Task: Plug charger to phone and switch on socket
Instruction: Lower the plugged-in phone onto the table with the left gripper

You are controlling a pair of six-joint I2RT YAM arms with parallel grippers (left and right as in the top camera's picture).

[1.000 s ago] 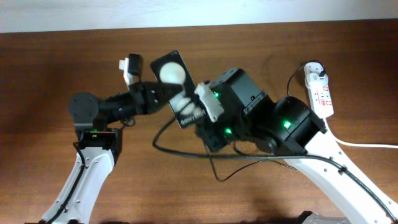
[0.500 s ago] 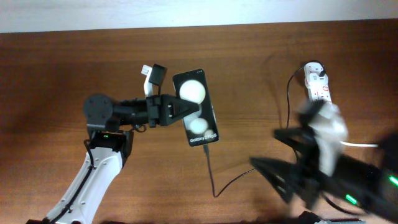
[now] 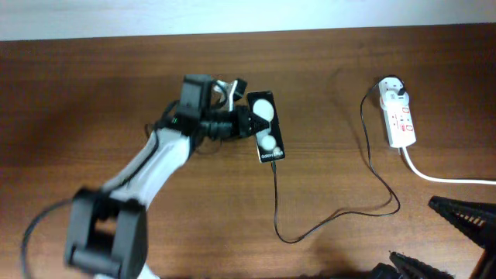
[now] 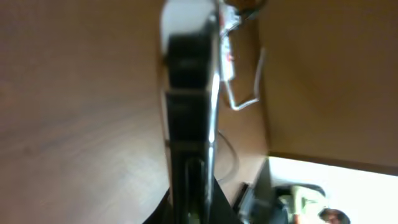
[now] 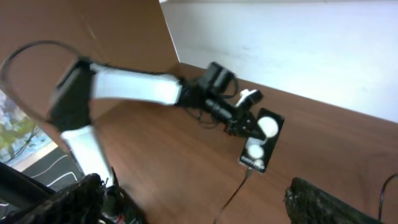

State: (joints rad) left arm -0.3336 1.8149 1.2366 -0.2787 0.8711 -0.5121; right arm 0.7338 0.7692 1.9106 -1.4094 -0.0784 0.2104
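Black phone (image 3: pixel 267 129) is clamped by its edge in the left gripper (image 3: pixel 246 124); charger (image 3: pixel 276 198) tip appears seated, near that gripper. Right gripper (image 3: pixel 415 231) is spread, empty; socket (image 3: pixel 401 120), well ahead of it, judged not yet switched.
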